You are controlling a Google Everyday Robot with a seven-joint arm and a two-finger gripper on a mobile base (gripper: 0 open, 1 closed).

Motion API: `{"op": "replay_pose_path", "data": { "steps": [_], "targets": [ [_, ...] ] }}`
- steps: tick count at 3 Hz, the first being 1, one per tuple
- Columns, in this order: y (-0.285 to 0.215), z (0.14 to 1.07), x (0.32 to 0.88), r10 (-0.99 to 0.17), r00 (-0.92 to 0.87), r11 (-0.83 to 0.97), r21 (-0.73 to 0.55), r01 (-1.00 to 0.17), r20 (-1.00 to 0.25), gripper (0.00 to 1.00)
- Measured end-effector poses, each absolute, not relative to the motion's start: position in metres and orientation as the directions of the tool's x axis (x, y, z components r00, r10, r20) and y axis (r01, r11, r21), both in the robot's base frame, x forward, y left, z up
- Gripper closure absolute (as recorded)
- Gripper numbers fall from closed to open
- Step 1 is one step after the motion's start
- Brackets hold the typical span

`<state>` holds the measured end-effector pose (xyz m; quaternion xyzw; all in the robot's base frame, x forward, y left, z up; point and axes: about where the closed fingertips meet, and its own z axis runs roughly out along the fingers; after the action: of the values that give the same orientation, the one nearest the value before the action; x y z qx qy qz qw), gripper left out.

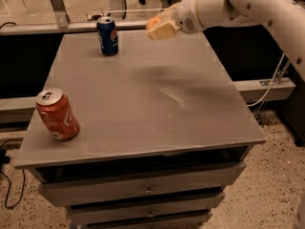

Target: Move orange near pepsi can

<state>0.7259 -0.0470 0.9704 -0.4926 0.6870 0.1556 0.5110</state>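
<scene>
Jaws clamped on the orange (153,21) — only a sliver of its skin shows above the pale pads of the gripper (159,28), which hangs in the air over the far edge of the table (157,113).

At the front left corner stands the orange-red can (58,115), well apart from everything else and no part of this job. Farther back, the pepsi can (107,36) stands upright near the far edge. The gripper and its fruit are to the right of it, near but not beside it, and off the surface. From there the white arm (228,4) runs out to the upper right.

The step in hand looks like the carry toward the blue can. To do it well, the move should ease a little more to the left, come down low before letting go — a round fruit dropped from a height will roll — and stop short of the can so the pads do not knock it over.

As for containers: whether either can is full or empty cannot be told. The drawers (143,187) under the table are closed, their contents hidden.
</scene>
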Motion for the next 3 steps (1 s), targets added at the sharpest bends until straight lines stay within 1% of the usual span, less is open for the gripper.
{"op": "replay_pose_path", "data": {
  "steps": [2,3],
  "targets": [
    [0.018,0.938,0.789,-0.512,-0.062,0.491,-0.233,-0.840,-0.857,1.00],
    [0.033,0.914,0.803,-0.509,-0.112,0.504,-0.190,-0.842,-0.853,1.00]
  ]
}}
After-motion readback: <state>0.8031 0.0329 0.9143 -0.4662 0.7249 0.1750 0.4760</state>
